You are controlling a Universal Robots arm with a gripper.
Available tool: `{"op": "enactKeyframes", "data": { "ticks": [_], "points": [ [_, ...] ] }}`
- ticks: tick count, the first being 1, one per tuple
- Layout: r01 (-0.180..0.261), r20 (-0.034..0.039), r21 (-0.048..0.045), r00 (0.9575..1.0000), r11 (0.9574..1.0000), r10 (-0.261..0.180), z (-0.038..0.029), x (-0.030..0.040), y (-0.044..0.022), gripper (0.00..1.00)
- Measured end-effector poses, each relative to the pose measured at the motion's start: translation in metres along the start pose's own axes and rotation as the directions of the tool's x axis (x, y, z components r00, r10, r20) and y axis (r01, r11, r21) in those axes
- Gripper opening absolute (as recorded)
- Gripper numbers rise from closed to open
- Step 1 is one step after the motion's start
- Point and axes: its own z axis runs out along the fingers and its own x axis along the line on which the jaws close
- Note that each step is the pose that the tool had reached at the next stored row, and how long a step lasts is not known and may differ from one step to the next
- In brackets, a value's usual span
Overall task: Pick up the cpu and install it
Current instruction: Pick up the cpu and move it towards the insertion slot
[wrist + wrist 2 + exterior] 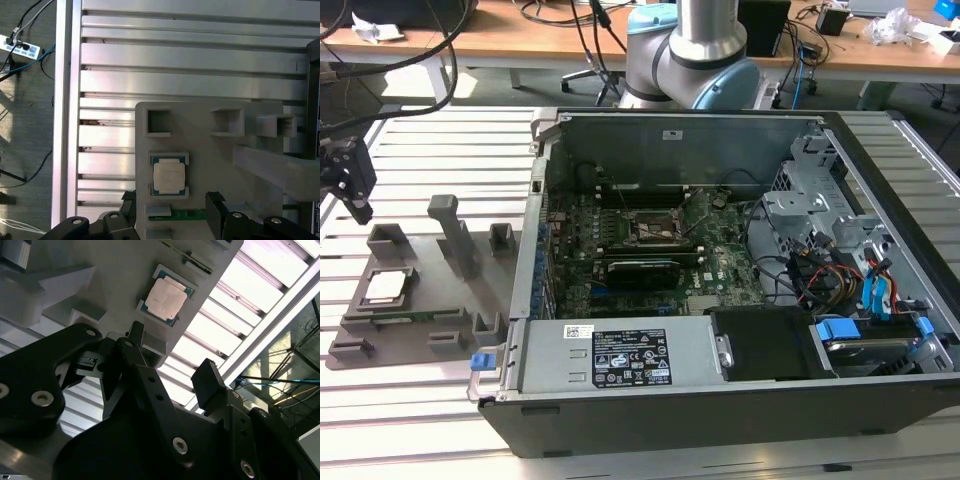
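Hovering with hand spread, empty, above cpu lying in holder pocket on worktop. Probably best to line up square with chip edges, drop straight, pinch lightly.

Open air lies above the cpu on the grey fixture; a tall post rises at the exterior view's right, between it and the open computer case.
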Motion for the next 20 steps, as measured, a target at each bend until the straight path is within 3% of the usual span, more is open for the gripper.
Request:
{"op": "enactKeyframes", "data": {
  "ticks": [20],
  "points": [
    [0.000,0.0000,0.0000,1.0000,1.0000,0.000,0.0302,0.0009,0.0003,0.66]
  ]
}}
